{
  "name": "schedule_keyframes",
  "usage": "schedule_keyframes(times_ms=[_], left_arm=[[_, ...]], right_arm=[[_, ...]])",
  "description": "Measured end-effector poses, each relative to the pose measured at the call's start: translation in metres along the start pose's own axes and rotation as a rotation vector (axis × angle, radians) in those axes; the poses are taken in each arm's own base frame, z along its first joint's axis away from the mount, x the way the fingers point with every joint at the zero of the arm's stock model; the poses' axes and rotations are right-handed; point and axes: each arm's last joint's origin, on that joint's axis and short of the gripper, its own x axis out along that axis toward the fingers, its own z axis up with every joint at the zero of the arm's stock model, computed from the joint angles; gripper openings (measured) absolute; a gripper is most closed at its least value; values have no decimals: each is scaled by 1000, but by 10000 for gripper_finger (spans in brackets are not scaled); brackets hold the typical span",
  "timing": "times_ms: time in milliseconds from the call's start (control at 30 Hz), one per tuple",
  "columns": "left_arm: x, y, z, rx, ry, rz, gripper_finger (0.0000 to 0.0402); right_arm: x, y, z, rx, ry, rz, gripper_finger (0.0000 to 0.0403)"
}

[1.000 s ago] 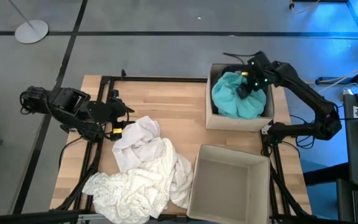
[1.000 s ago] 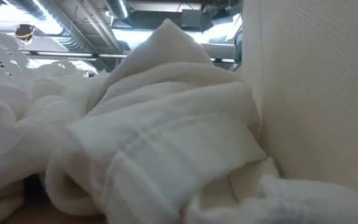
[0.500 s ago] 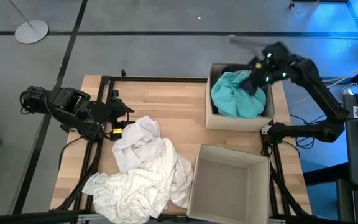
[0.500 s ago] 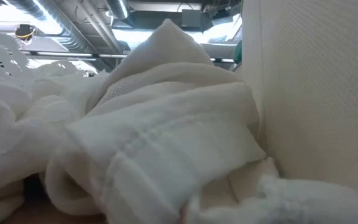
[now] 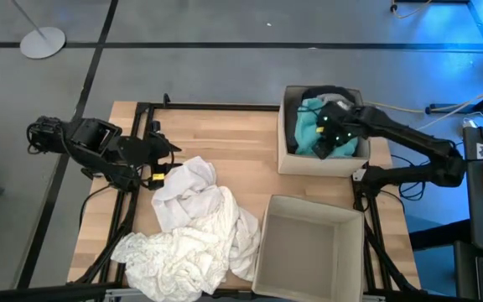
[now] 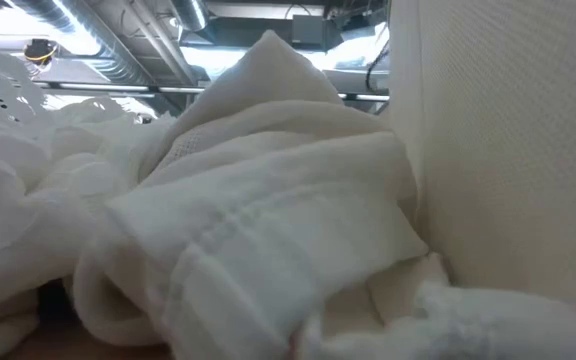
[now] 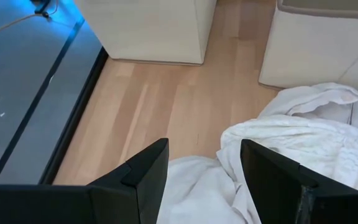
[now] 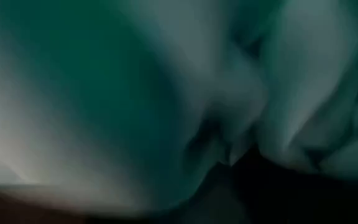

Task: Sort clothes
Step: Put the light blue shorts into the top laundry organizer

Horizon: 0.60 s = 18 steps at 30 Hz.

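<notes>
A pile of white and cream clothes (image 5: 193, 226) lies on the wooden table's near left part and fills the low view (image 6: 218, 210). A teal garment (image 5: 306, 126) lies in the far cardboard box (image 5: 284, 161), with a dark garment (image 5: 329, 91) at the box's far side. My left gripper (image 5: 158, 164) is open at the pile's far left edge, and its fingers stand over the white cloth (image 7: 291, 137). My right gripper (image 5: 331, 134) is down in the far box on the teal garment. Its wrist view shows mostly teal cloth (image 8: 104, 93), and its fingers are hidden.
A second open cardboard box (image 5: 309, 245) stands at the table's near right, and its wall (image 6: 508, 150) shows beside the pile in the low view. Bare wood (image 5: 225, 134) lies between the pile and the far box.
My right gripper rose out of the far box toward the far right, then came back down into the box, nearer its middle, over the teal garment. Less of the teal garment shows now. The white pile has stayed where it was.
</notes>
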Motion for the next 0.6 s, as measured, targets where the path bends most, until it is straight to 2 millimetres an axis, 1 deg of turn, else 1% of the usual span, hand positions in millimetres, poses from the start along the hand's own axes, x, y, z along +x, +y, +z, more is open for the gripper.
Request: schedule_keyframes(times_ms=[100, 167, 267, 333, 400, 433, 500, 600], left_arm=[[0, 0, 0, -8, 0, 0, 192], [0, 0, 0, -8, 0, 0, 192], [0, 0, 0, -9, 0, 0, 192], [0, 0, 0, -12, 0, 0, 192], [0, 0, 0, -12, 0, 0, 192], [0, 0, 0, -11, 0, 0, 192], [0, 0, 0, -12, 0, 0, 192], [0, 0, 0, -18, 1, 1, 192]], right_arm=[[19, 0, -4, -9, 21, 13, 197], [26, 0, -6, -8, 14, 14, 197], [30, 0, -7, -7, 3, 14, 197], [26, 1, -5, -16, 6, 20, 197], [12, 1, -1, -19, 3, 25, 197], [1, 1, 2, -19, -13, 31, 197], [-25, 2, 8, -15, -89, 48, 197], [-60, 1, 13, 7, -146, 65, 197]])
